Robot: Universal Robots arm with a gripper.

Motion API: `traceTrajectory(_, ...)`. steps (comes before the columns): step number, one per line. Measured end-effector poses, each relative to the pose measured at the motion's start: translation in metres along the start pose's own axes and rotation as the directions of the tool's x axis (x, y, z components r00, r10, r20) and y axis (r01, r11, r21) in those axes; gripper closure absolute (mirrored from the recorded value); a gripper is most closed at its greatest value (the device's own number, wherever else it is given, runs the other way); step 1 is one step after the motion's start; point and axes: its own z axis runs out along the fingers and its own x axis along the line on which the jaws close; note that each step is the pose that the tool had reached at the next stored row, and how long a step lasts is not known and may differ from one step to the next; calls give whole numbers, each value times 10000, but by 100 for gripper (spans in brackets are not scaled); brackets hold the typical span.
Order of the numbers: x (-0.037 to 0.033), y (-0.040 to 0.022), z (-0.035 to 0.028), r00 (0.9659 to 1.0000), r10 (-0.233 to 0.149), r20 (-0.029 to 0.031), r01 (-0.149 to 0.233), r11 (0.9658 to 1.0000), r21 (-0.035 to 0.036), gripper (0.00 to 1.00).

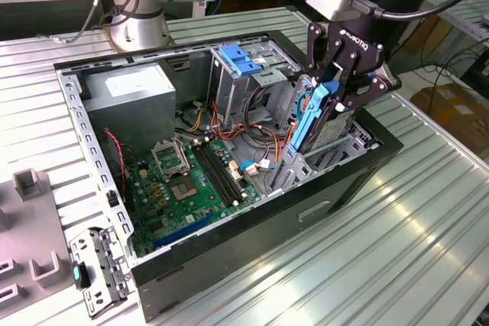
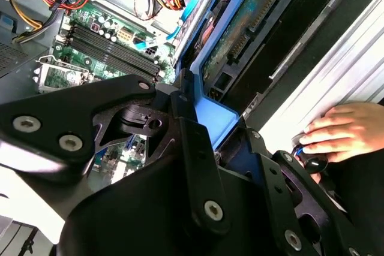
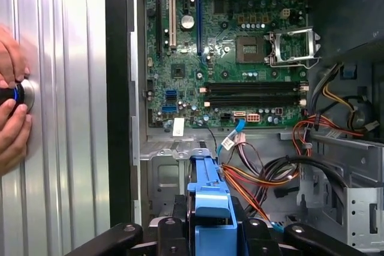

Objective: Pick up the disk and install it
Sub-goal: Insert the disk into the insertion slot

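Install step in hand: gripper (image 1: 333, 108) pinching the disk (image 1: 314, 121) edge-on at the drive bay (image 1: 348, 148), the exterior view's upper right; seating likely needs it square to that bay.

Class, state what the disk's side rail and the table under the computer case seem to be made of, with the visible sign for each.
On the disk, the side rail: probably moulded plastic, matt light blue, with rounded moulded ribs. The table: likely aluminium, bare silver with a dull sheen, in long parallel extruded-looking ribs.
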Motion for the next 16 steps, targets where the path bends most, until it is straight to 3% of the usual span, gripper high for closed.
traceTrajectory(12,-1,0,254,10000,-1,0,1,10000,0,63)
traceTrajectory(16,-1,0,263,10000,0,-2,0,10000,0,63)
